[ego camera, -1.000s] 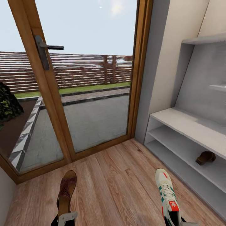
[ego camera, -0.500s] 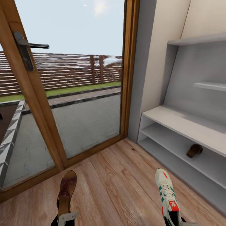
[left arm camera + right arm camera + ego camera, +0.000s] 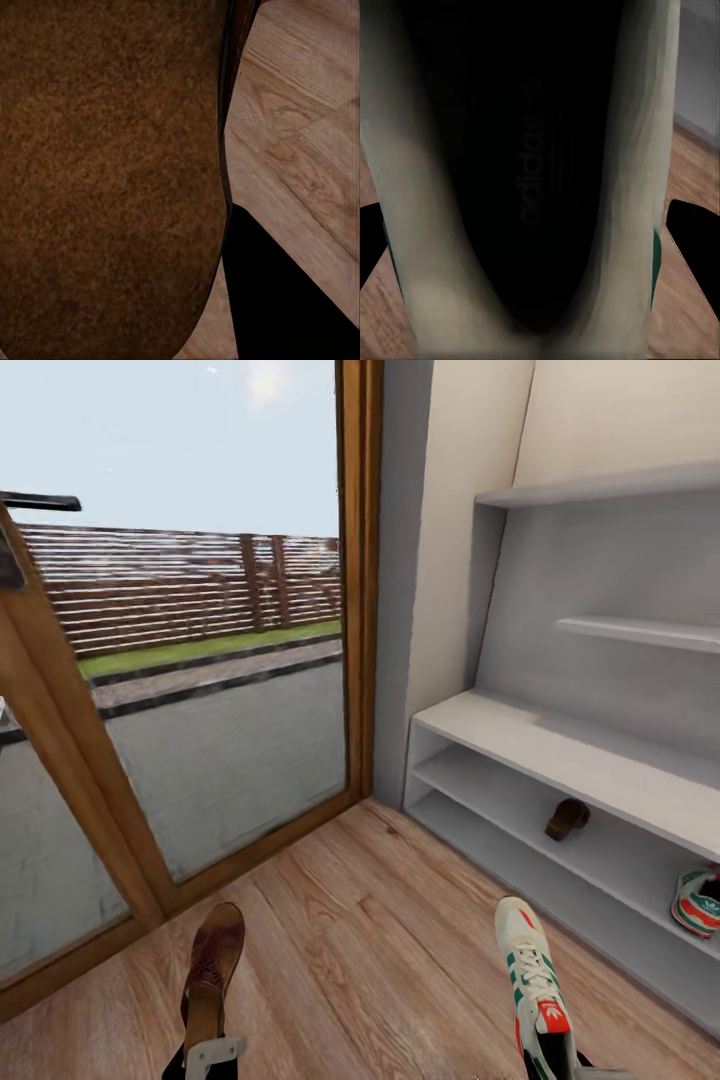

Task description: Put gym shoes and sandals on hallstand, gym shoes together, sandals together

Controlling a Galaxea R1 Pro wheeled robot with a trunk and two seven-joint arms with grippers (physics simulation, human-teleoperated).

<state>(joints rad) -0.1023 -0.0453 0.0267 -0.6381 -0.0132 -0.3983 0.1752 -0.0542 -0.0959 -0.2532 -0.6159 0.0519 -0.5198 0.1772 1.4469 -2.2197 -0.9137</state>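
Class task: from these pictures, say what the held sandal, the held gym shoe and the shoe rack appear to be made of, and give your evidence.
Sandal: probably brown leather, matte grainy insole.
Gym shoe: seemingly white leather or synthetic, green stripes, laces.
Shoe rack: likely painted board, flat white-grey, no visible grain.

Light: bright daylight through glass door [image 3: 200, 660] | shadows: soft | wrist views: dim, close-up blur

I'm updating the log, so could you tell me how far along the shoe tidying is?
About halfway. One sandal and one gym shoe already sit on the hallstand. The left hand holds the other sandal, the right hand the other gym shoe; both still need racking beside their mates.
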